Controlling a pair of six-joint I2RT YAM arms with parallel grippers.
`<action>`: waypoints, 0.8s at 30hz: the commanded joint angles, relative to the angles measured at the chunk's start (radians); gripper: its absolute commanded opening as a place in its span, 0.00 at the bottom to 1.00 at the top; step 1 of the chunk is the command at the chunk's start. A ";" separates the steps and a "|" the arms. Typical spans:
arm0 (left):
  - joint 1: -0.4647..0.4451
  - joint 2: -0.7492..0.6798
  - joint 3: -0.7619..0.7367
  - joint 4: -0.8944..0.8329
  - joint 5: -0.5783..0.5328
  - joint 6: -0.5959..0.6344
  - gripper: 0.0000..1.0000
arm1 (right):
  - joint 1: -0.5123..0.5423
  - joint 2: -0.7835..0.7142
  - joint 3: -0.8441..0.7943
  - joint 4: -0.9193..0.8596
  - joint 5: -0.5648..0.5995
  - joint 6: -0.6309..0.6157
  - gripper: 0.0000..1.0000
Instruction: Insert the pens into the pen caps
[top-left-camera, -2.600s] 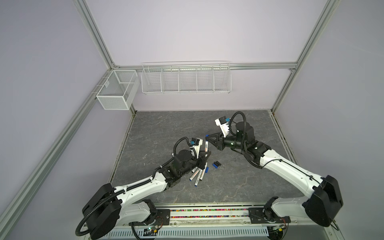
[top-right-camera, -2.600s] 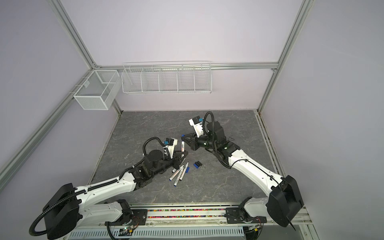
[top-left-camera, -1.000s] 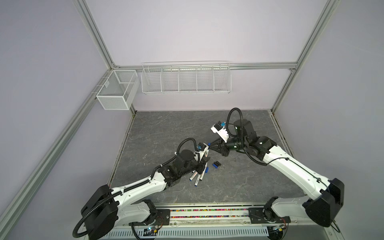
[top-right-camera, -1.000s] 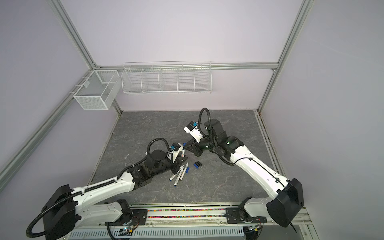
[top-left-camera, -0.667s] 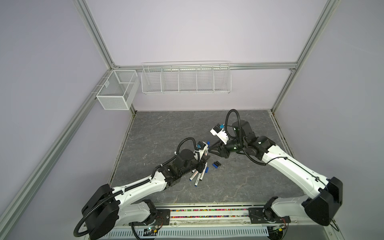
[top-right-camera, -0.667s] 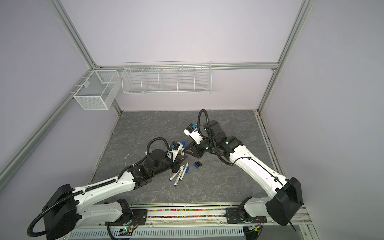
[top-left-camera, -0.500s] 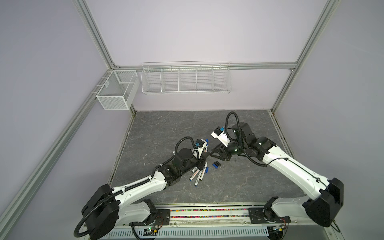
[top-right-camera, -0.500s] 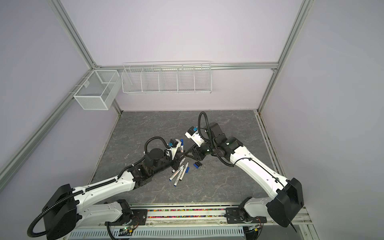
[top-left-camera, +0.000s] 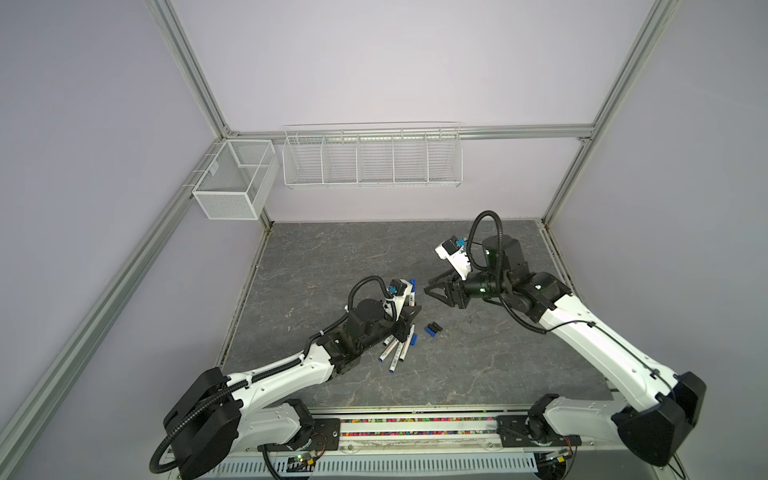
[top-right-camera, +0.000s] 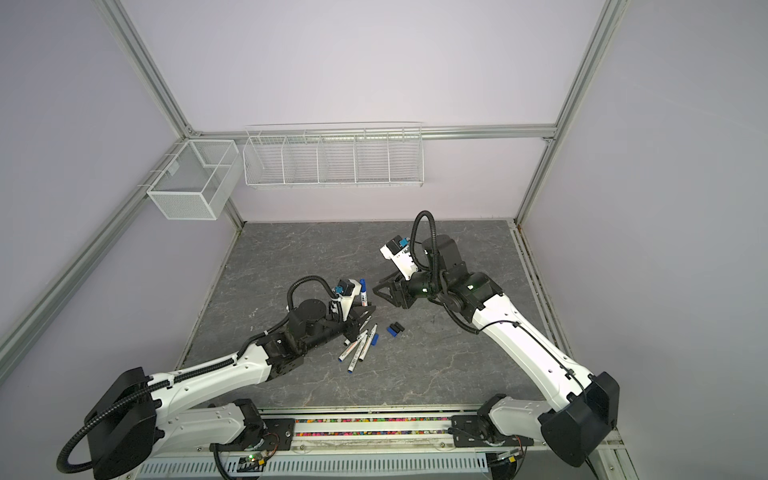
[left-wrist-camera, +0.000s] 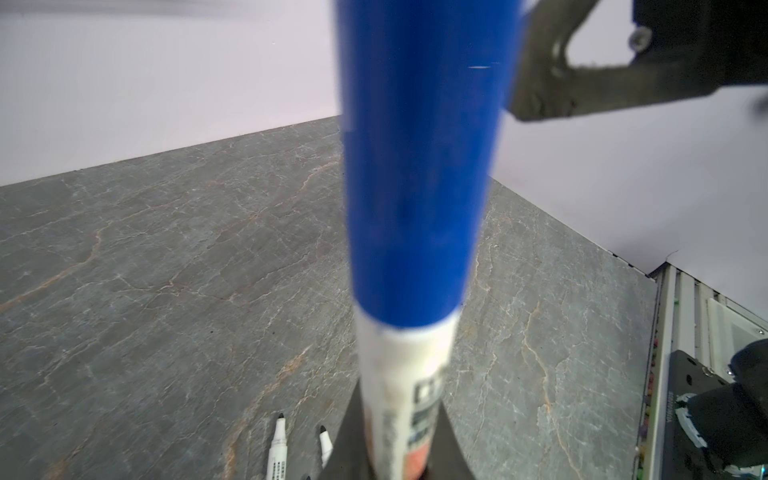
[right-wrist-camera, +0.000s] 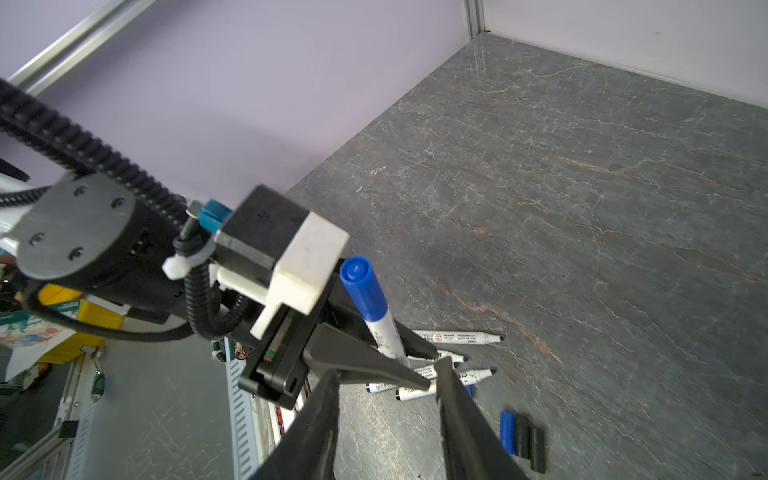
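Grip: left jaws clamped on the lower barrel of 1 pen (right-wrist-camera: 384, 332), held upright, blue cap (right-wrist-camera: 362, 286) seated on top; right jaws parted, empty, near it. Below, loose pens (top-right-camera: 356, 344) lie on the bench (top-left-camera: 332, 257), 4 caps (right-wrist-camera: 521, 436) beside. Judged light, stiff, slick plastic: take barrels mid-length, caps across their sides, mouths clear.
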 joint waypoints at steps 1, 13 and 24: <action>-0.002 0.013 -0.013 0.049 0.044 -0.029 0.00 | 0.001 0.035 0.044 0.097 -0.071 0.051 0.42; -0.002 0.018 -0.010 0.056 0.069 -0.032 0.00 | 0.030 0.099 0.063 0.165 -0.114 0.094 0.40; -0.002 0.019 -0.015 0.078 0.075 -0.040 0.00 | 0.062 0.112 0.015 0.186 -0.083 0.128 0.35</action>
